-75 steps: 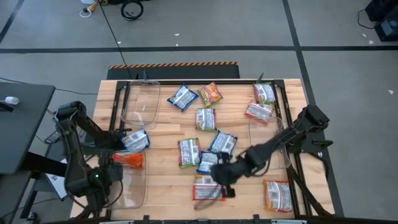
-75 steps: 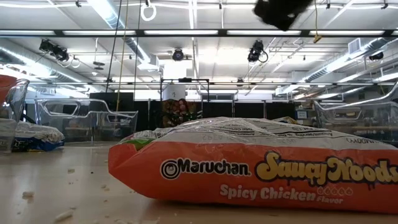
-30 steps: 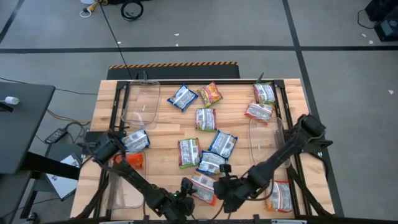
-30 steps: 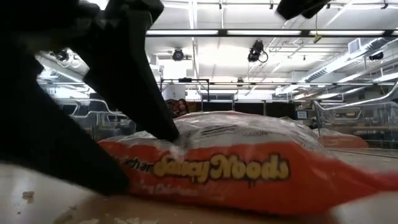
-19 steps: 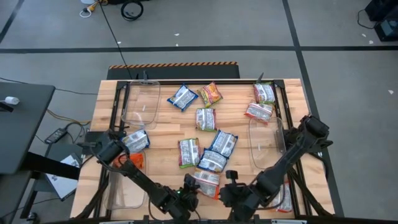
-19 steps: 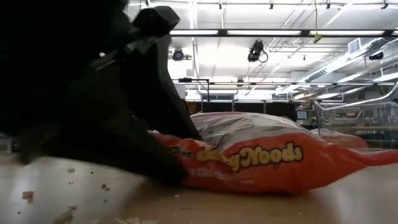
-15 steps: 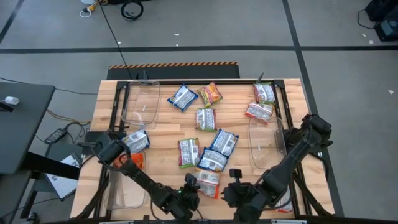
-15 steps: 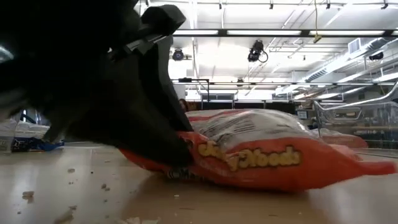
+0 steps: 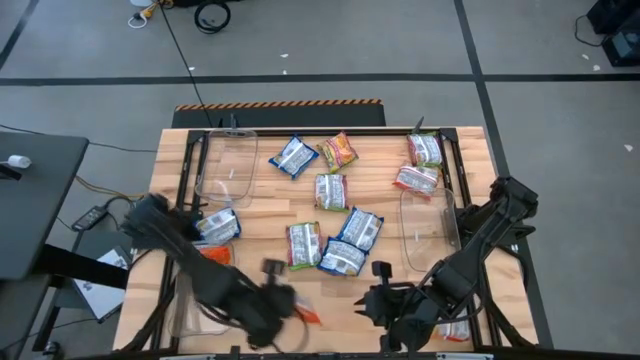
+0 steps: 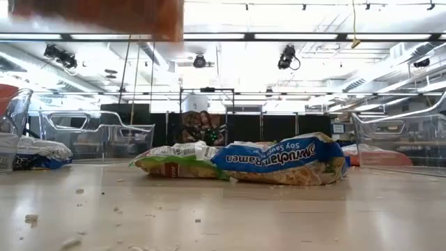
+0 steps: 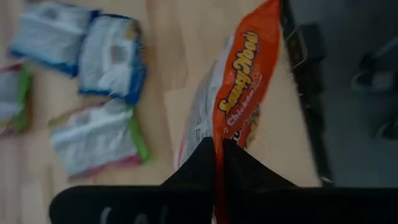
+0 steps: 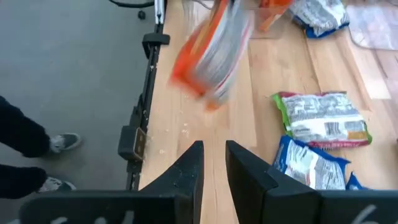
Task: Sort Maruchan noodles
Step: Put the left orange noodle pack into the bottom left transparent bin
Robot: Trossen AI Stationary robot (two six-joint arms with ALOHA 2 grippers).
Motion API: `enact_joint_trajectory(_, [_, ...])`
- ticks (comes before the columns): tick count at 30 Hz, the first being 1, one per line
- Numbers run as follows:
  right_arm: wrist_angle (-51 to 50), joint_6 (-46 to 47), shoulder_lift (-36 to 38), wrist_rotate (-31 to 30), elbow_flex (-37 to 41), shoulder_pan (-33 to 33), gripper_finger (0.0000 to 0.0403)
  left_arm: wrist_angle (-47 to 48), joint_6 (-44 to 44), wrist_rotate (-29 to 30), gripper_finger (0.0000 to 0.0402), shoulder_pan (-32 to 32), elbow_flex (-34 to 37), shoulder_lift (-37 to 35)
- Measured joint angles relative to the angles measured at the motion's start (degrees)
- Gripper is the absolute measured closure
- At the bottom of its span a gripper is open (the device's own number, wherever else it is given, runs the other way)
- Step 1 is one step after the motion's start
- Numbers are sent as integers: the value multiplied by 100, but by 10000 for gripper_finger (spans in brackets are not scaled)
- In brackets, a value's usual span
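My left gripper [image 11: 217, 149] had its fingers pinched shut on the orange packet's [image 11: 239, 87] edge, lifted off the counter [image 9: 390, 215] near six o'clock; it hung limp, light, crinkly and slippery, so I judged an edge pinch best; my right gripper [image 12: 213, 163] idled slightly parted, empty.

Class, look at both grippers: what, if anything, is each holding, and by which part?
The left gripper pinches the orange-red noodle packet by one end, lifted off the table. The right gripper holds nothing.
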State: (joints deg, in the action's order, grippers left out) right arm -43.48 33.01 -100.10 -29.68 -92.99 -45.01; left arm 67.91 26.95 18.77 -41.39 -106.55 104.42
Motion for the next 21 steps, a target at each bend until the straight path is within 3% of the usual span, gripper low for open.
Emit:
enact_joint_trajectory(9, [875,-2,-397,-344,9,176,330,2154,2556,61,387,-1331,11,-1625])
enact_joint_trajectory(11, [1061,-6,-470,-425,9,219,330,2207,3063,167,387,-1742,75,-1808])
enact_joint_trajectory(15, [1344,113,-570,-588,9,326,330,2204,4196,677,387,-2557,814,-2363])
enact_joint_trajectory(21, [1610,329,-572,-776,7,417,330,1881,5691,1231,387,-3610,2719,-3331])
